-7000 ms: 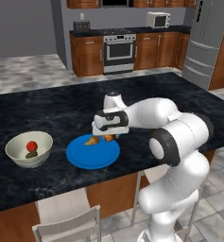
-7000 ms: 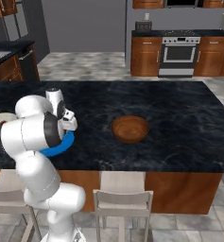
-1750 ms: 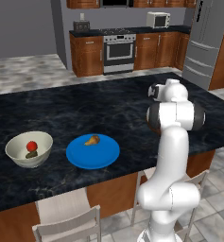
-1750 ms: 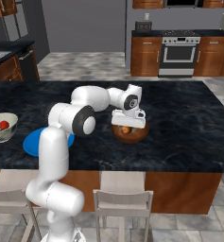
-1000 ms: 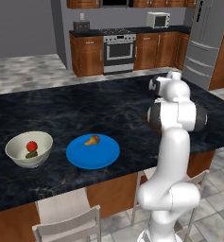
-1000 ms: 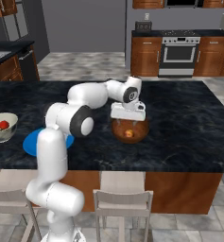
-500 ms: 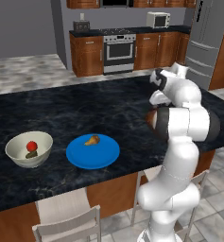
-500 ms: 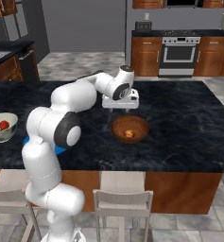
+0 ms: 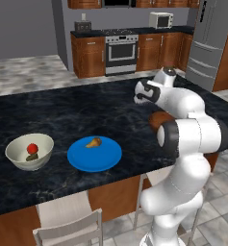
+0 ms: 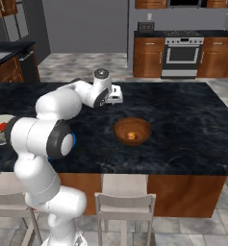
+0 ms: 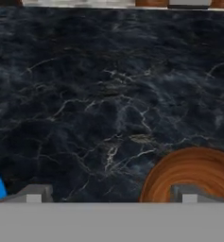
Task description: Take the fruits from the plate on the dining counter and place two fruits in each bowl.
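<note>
The tool (image 11: 111, 194) hangs wide open and empty over the black marble surface (image 9: 86, 110). An orange fruit (image 10: 131, 136) lies in the wooden bowl (image 10: 132, 130). The tan pear (image 9: 92, 142) waits on the blue plate (image 9: 95, 154), presumably next; the white bowl (image 9: 30, 151) holds two.

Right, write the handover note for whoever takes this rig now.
Gripper: jaws open, empty, above the dining counter.
Cream bowl: red fruit and dark green fruit inside; done.
Brown wooden bowl: orange fruit inside; needs one more.
Blue plate: tan pear-shaped fruit on it.
Left: move that fruit from the plate to the wooden bowl.
</note>
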Controlling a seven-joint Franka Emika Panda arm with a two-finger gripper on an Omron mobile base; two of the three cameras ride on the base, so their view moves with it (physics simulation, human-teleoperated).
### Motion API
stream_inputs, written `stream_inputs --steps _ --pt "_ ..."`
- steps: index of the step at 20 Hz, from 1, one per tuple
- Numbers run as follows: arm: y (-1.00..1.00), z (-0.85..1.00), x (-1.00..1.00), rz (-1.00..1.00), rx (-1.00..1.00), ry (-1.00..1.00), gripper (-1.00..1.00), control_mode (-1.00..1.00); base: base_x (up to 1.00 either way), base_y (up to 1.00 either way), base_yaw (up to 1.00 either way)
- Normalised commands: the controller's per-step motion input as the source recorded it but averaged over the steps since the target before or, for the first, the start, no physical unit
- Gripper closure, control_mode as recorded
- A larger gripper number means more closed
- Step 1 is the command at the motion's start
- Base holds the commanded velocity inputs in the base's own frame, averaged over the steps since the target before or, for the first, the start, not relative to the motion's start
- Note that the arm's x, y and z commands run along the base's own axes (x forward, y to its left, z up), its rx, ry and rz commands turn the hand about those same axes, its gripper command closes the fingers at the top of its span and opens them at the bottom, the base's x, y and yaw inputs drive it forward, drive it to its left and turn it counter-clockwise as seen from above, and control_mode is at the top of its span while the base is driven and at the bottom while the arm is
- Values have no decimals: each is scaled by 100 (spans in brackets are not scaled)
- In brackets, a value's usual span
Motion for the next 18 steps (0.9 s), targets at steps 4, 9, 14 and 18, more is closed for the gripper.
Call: stream_inputs --steps 4,9,14,18 --pt "21 59 -10 6 1 35 -100 -100 0 0 0" --pt "61 44 -17 13 0 42 -100 -100 0 0 0" --pt "64 11 -48 13 0 25 -100 -100 0 0 0" --pt "60 -61 -54 14 0 -5 -100 -100 0 0 0"
